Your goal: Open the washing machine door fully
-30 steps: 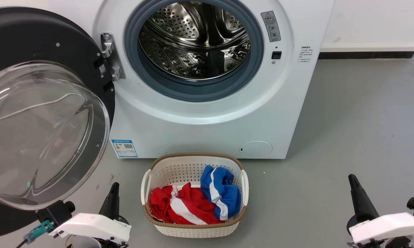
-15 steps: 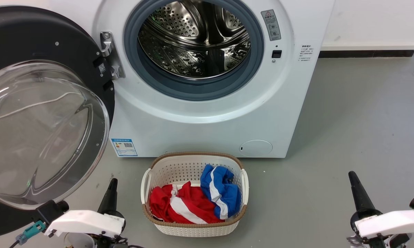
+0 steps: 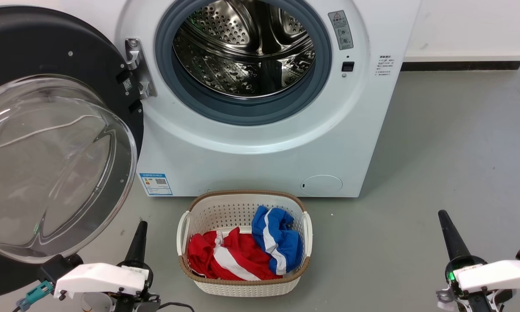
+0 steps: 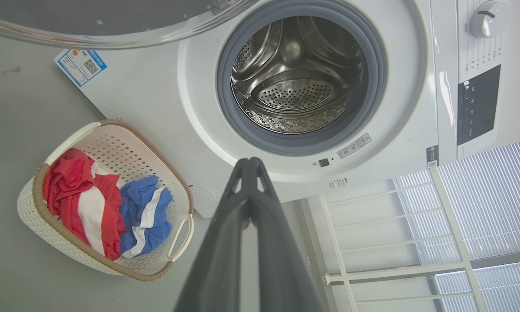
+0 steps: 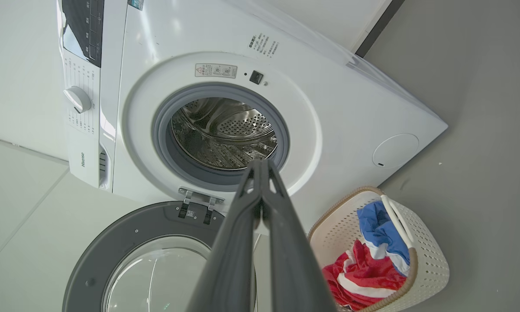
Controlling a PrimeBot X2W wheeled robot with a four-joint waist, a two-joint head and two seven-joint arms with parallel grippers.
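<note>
Grey floor (image 3: 450,143) spreads before the white washing machine (image 3: 251,156), with a laundry basket (image 3: 242,288) at its foot. On the robot's left the washing machine door (image 3: 56,164) stands swung wide on its hinge (image 3: 136,69) — bulging glass facing the robot, drum (image 3: 247,56) uncovered. The left hand (image 3: 142,224) and right hand (image 3: 442,214) hang low, well apart — each with fingers pressed together, gripping nothing.
</note>
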